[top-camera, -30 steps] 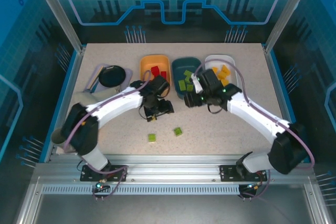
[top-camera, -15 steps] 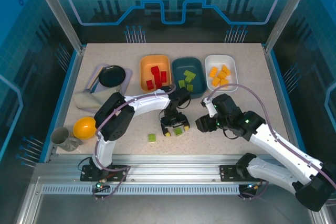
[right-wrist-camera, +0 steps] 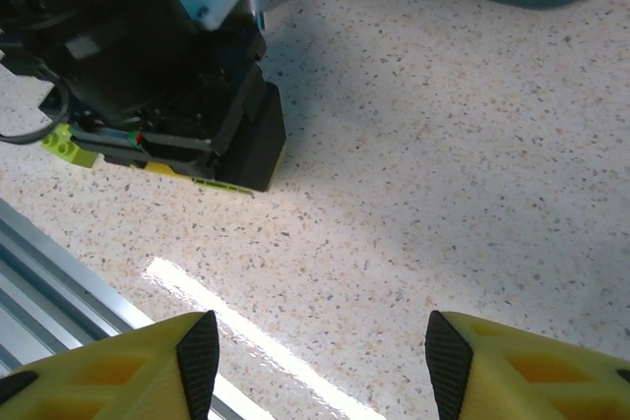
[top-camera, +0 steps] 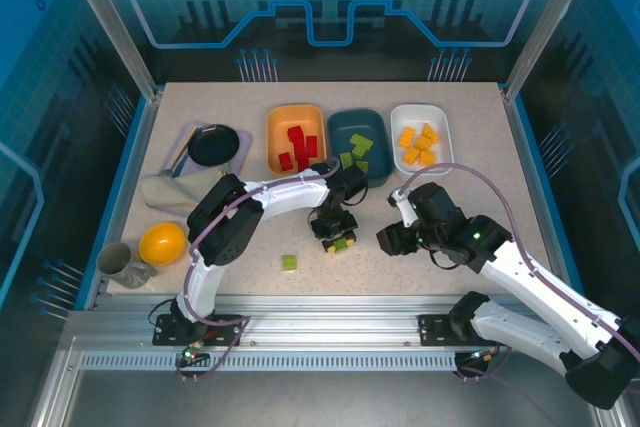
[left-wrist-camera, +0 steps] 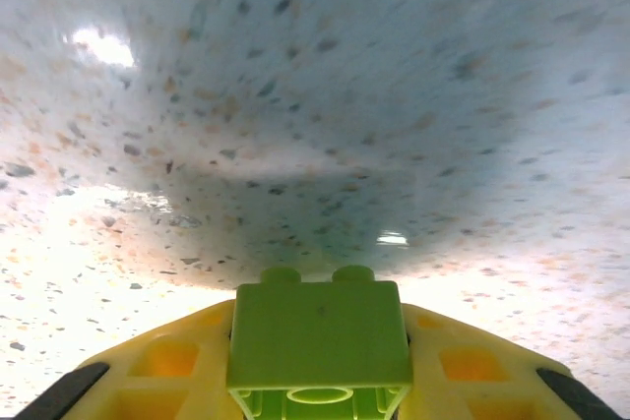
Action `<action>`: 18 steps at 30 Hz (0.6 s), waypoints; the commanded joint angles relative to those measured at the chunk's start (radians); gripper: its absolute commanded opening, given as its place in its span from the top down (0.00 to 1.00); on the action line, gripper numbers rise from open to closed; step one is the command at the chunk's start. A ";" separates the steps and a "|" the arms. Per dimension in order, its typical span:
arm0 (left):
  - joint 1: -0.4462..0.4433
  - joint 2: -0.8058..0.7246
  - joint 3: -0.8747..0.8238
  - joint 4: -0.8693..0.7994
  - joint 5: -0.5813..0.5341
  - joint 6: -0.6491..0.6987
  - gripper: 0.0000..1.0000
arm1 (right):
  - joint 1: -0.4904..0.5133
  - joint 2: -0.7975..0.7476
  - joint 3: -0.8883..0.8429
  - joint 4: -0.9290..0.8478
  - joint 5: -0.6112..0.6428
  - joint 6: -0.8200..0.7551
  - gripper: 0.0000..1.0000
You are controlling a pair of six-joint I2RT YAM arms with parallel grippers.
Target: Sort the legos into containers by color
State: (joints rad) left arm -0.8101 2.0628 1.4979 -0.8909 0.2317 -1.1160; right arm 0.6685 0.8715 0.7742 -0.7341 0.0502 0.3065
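My left gripper [top-camera: 340,243] is low over the table in front of the teal container [top-camera: 373,175], shut on a light green lego [left-wrist-camera: 320,336] that sits between its yellow fingers [left-wrist-camera: 157,366]. A second green lego [top-camera: 289,262] lies loose to its left. The orange container [top-camera: 274,137] holds red legos [top-camera: 297,145], the teal one green legos [top-camera: 356,152], and the white container [top-camera: 440,127] yellow-orange legos [top-camera: 417,142]. To the right, my right gripper [top-camera: 385,239] hangs open above bare table, nothing between its fingertips [right-wrist-camera: 197,351].
A black round plate [top-camera: 218,145] and a folded cloth [top-camera: 165,190] lie at the back left. A yellow-orange bowl [top-camera: 162,243] and a grey cup [top-camera: 115,260] stand near the left front edge. The left gripper's body [right-wrist-camera: 177,95] is close ahead of my right gripper.
Both arms came forward from the containers. The left gripper dropped over the green lego on the table and has just closed on it. The right gripper has hardly moved in the last half second.
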 commanded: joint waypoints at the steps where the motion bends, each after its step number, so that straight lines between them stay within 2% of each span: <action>1: 0.001 -0.095 0.089 -0.042 -0.104 0.055 0.71 | -0.013 -0.024 0.043 -0.012 0.043 0.014 0.38; 5: 0.042 -0.101 0.172 0.019 -0.111 0.096 0.70 | -0.110 -0.028 0.066 0.049 0.005 0.058 0.36; 8: 0.079 -0.066 0.244 0.092 -0.088 0.106 0.70 | -0.211 -0.034 0.071 0.130 -0.077 0.125 0.36; 12: 0.119 0.066 0.452 0.090 -0.079 0.150 0.69 | -0.322 -0.007 0.074 0.231 -0.146 0.232 0.34; 18: 0.171 0.308 0.774 0.076 -0.027 0.157 0.67 | -0.396 0.085 0.100 0.316 -0.213 0.312 0.34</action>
State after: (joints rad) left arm -0.6571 2.2753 2.1838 -0.7952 0.1677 -0.9871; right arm 0.2985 0.9329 0.8406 -0.5030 -0.0971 0.5495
